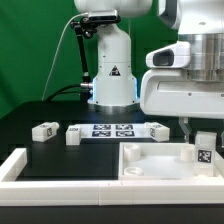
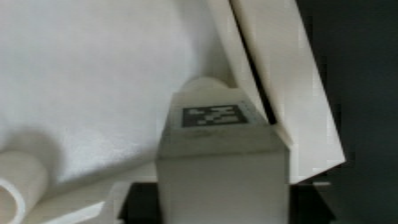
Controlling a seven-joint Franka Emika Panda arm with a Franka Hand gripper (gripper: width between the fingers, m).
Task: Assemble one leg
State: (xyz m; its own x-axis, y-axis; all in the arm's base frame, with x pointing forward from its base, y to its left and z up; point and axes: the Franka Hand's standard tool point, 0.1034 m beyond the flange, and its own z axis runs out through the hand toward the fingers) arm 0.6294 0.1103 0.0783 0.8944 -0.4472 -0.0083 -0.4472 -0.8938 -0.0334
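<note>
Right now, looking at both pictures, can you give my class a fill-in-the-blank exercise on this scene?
1. The gripper is ___ on a leg.
2. ___ other legs lie loose on the table.
3. The held leg is over a corner of the large white ___.
4. The marker board lies on a table whose top is ___ in colour.

Missing words: shut; Three; panel; black

no readable text, warning triangle sign [image 1: 115,71] on robot base [image 1: 112,62]
</note>
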